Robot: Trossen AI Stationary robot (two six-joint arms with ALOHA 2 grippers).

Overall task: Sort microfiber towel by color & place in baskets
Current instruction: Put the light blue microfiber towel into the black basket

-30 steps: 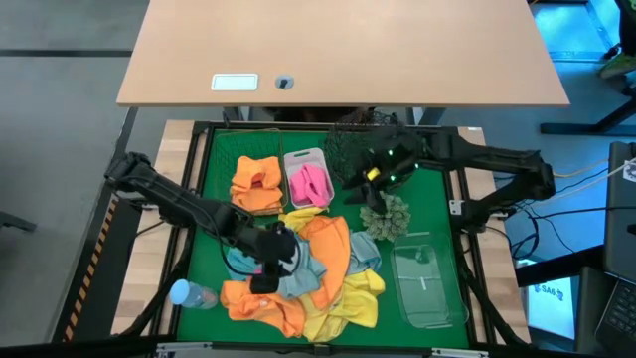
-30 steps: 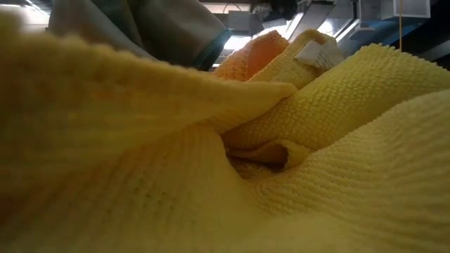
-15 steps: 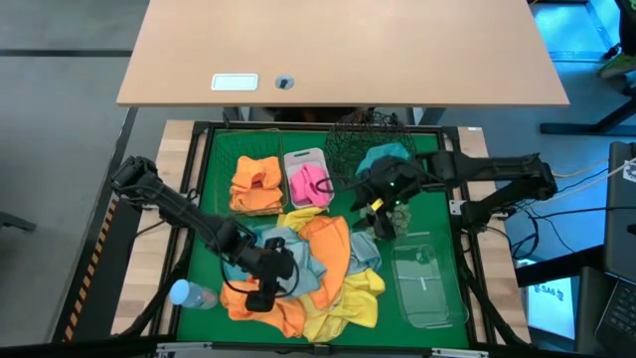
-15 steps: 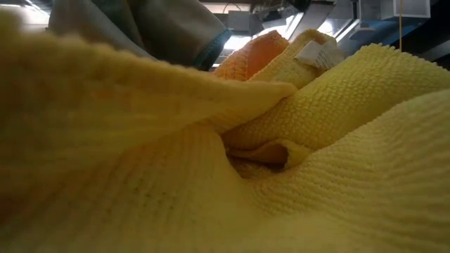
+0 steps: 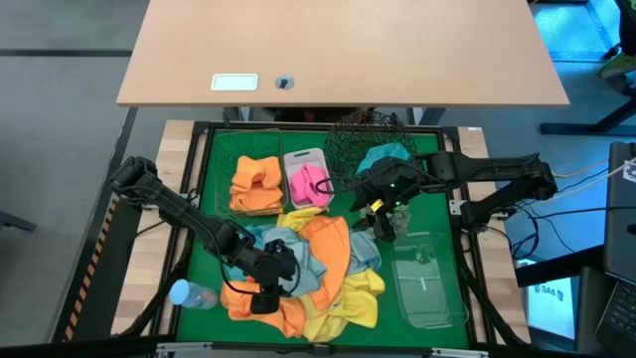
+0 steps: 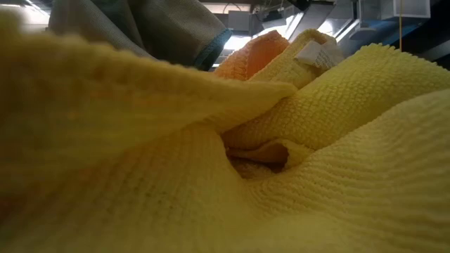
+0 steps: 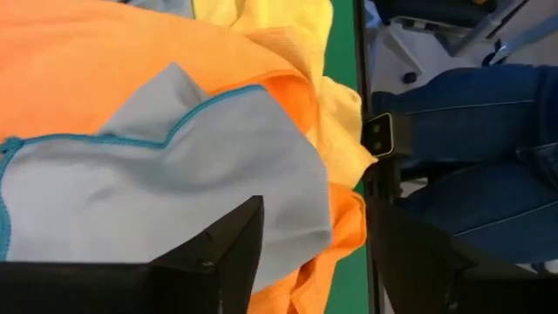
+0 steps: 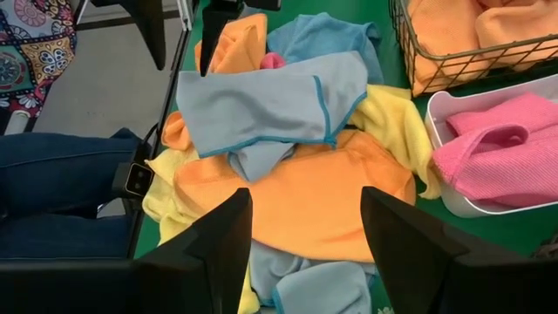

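Note:
A heap of microfiber towels (image 5: pixel 308 268) lies mid-table: orange, yellow and grey-blue pieces. My left gripper (image 5: pixel 266 288) hovers open over the heap's near left part, a grey-blue towel (image 7: pixel 174 174) under its fingers; whether they touch it I cannot tell. My right gripper (image 5: pixel 378 207) is open and empty, between the round black mesh basket (image 5: pixel 350 144) and the heap. A teal towel (image 5: pixel 388 155) lies in that basket. Orange towels fill the dark wire basket (image 5: pixel 256 184), and a pink one lies in the white tub (image 5: pixel 308 184). The clear tray (image 5: pixel 427 283) sits near right.
The spiky plant (image 5: pixel 390 221) stands just beside my right gripper. A bottle with a blue cap (image 5: pixel 189 294) lies at the near left corner. A yellow towel (image 6: pixel 281 161) fills the low view. A person's jeans-clad legs (image 8: pixel 52 174) are at the near edge.
My right gripper has drawn back from over the round mesh basket toward the near edge and the heap; the teal towel now shows in that basket. My left gripper has moved toward the near edge over the heap.

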